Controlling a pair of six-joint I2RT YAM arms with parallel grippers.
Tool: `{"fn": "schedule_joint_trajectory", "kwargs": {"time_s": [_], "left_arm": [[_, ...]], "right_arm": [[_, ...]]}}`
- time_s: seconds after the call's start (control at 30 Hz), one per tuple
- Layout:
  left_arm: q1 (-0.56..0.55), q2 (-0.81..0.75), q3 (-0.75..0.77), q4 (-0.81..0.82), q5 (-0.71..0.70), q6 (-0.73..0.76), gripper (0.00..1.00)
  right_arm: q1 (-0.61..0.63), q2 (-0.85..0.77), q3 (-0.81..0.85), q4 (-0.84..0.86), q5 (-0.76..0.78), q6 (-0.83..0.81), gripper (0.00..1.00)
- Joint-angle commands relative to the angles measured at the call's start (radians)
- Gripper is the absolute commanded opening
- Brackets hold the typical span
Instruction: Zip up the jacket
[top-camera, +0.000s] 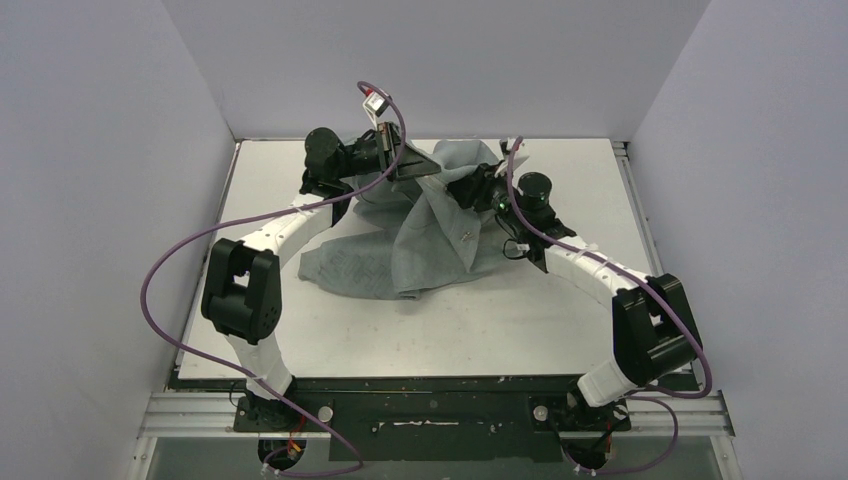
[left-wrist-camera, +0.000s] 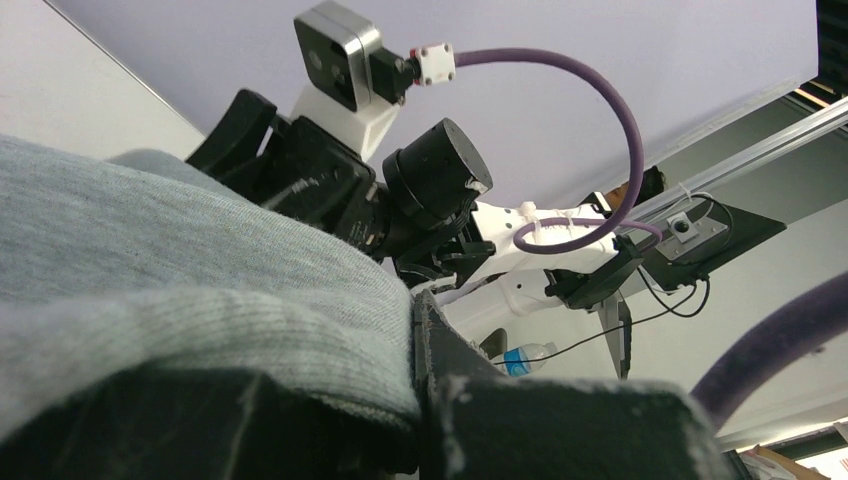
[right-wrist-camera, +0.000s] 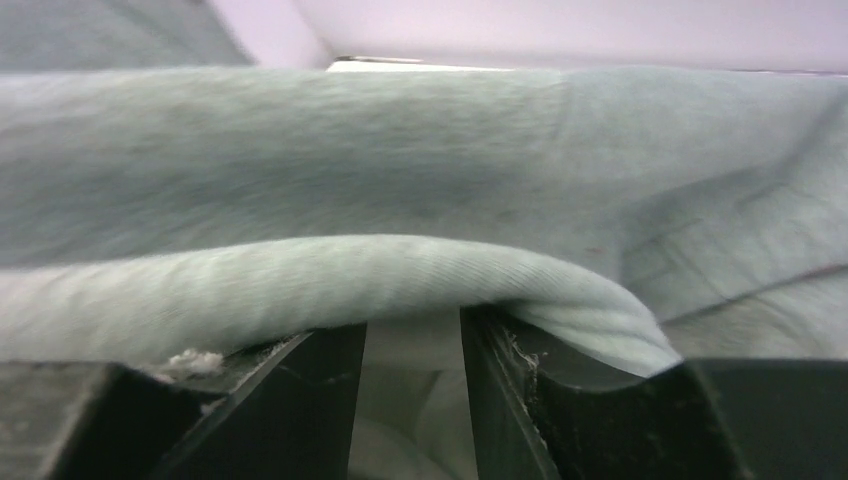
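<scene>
Left claw (left-wrist-camera: 415, 385) bites down on the ribbed edge of the jacket (top-camera: 420, 245), holding a peak of grey cloth above the far middle of the desk (top-camera: 500, 320). The right claw (right-wrist-camera: 412, 350) stands with its jaws apart, a rolled fold of the same ribbing lying across its fingertips but not pinched between them. The rest of the garment spreads in a crumpled heap from the far edge toward the desk's centre, one flap reaching toward the left edge. The step in hand looks to be sorting out the hem so the two front edges can be brought together. Judged from here, it would go best with the left claw holding the cloth raised and taut. The right one should then take the opposite front edge close to the zipper's lower end rather than a thick bunch of ribbing. A loose or doubled grip would likely let the soft knit slip and leave the zipper halves out of line. Neither zipper half nor the pull can be picked out with certainty in any view. No brand, label or lettering shows on the jacket or the arms. A bottle (left-wrist-camera: 522, 358) with a blue band stands in the background of the left wrist view, its print too small to read.
</scene>
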Motion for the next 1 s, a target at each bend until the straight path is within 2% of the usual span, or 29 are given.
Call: {"fn": "schedule_joint_trajectory", "kwargs": {"time_s": [0.0,0.17,0.43,0.53,0.63,0.83,0.97], "left_arm": [[-0.003,-0.056,0.053,0.137,-0.004,-0.024,0.00],[-0.003,-0.025,0.091,0.199,0.007,-0.078,0.00],[-0.003,-0.016,0.102,0.249,0.026,-0.128,0.00],[-0.003,-0.016,0.104,0.250,0.031,-0.128,0.00],[-0.002,-0.011,0.107,0.250,0.035,-0.127,0.00],[0.002,-0.004,0.109,0.258,0.044,-0.130,0.00],[0.001,-0.001,0.117,0.288,0.061,-0.152,0.00]], "right_arm": [[-0.001,-0.080,-0.085,0.212,-0.241,0.091,0.42],[-0.002,-0.109,-0.168,0.308,-0.293,0.152,0.48],[-0.020,-0.117,-0.269,0.524,-0.312,0.263,0.48],[-0.039,-0.150,-0.304,0.541,-0.290,0.282,0.48],[-0.054,-0.226,-0.330,0.466,-0.230,0.255,0.48],[-0.060,-0.427,-0.307,0.123,-0.085,0.115,0.48],[-0.064,-0.469,-0.291,0.049,-0.144,0.125,0.51]]}}
